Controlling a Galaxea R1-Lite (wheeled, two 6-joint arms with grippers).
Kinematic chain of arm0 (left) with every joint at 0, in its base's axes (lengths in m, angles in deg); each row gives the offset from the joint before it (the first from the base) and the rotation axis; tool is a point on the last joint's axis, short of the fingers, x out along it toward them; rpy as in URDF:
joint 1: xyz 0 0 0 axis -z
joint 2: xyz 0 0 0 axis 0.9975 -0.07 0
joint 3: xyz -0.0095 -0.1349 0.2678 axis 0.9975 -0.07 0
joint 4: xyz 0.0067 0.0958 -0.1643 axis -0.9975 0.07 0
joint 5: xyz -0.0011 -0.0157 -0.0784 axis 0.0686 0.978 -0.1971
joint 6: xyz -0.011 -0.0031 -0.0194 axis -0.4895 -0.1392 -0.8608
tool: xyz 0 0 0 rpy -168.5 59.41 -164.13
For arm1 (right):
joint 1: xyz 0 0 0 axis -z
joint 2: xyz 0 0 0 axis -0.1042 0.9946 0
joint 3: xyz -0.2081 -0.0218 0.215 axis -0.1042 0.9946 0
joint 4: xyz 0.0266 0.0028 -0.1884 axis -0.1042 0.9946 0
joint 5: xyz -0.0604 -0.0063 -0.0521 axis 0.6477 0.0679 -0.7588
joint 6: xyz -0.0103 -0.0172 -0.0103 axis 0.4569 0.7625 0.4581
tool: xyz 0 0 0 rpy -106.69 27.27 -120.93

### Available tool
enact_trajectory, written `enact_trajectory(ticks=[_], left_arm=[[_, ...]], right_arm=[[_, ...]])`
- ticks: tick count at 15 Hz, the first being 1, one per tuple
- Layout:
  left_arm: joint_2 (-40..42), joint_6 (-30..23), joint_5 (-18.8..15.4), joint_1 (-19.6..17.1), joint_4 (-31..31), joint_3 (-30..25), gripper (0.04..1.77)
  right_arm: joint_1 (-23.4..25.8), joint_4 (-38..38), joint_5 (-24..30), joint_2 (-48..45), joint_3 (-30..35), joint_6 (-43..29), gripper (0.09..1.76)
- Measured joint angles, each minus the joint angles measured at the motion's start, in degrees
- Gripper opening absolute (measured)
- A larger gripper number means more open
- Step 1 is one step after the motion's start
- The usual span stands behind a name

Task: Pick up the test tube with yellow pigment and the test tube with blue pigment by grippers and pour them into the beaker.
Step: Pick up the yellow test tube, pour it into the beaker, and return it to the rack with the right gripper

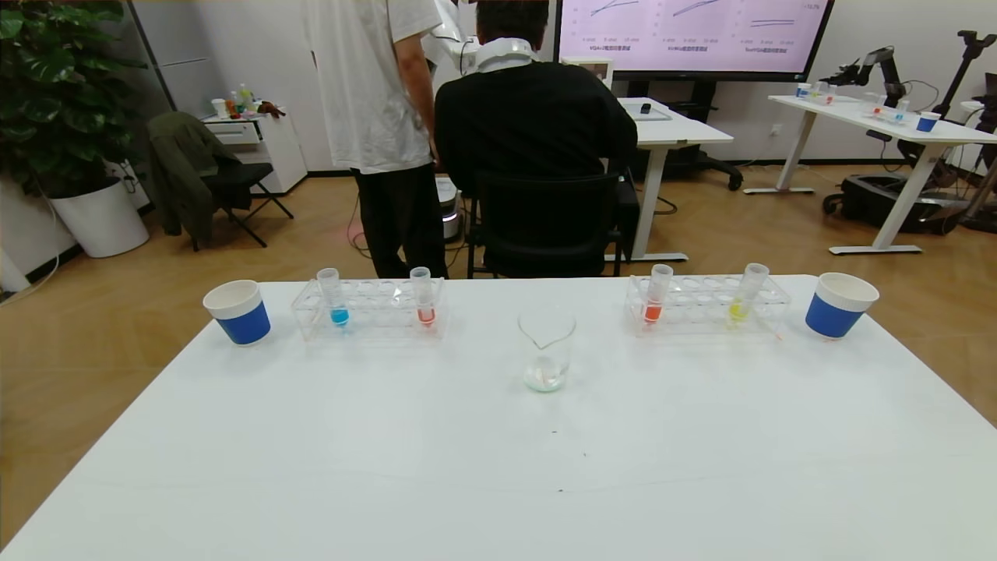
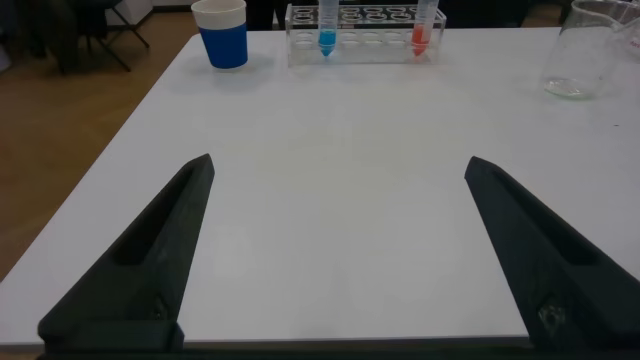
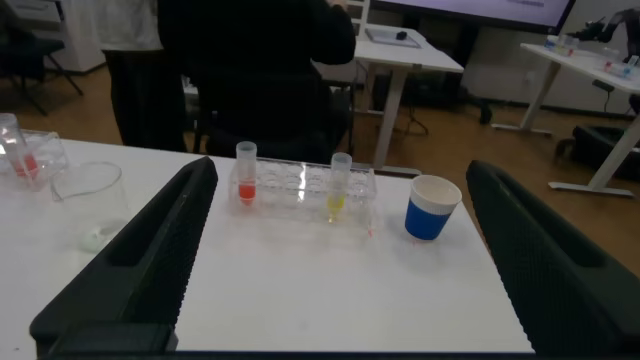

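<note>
The slim clear test tube with blue pigment (image 1: 335, 298) stands upright at the left end of the left-hand clear plastic rack (image 1: 370, 310); the slim clear test tube with yellow pigment (image 1: 745, 294) leans a little in the right-hand clear rack (image 1: 707, 305). Between the racks sits the small clear glass beaker (image 1: 547, 348). The left gripper (image 2: 335, 250), jaws wide and empty, hangs over the white counter (image 1: 498, 452) with blue well ahead. The right gripper (image 3: 335, 250), equally wide, faces yellow. So each arm looks nearer its own tube.
</note>
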Motion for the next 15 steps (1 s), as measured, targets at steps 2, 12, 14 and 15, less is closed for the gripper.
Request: enact_trajectory(ticks=[2,12,14,15], left_arm=[[0.00,0.00,0.00,0.00,0.00,0.00,1.75],[0.00,0.00,0.00,0.00,0.00,0.00,1.75],[0.00,0.00,0.00,0.00,0.02,0.00,1.75],[0.00,0.00,-0.02,0.00,0.02,0.00,1.75]], right_arm=[[-0.16,-6.27,0.02,10.73,-4.57,-0.07,1.74],[0.11,-39.45,0.17,55.02,-16.26,-0.49,1.74],[0.46,-45.70,0.11,62.84,-17.58,-0.66,1.74],[0.74,-47.12,0.09,66.05,-18.30,-0.74,1.74]])
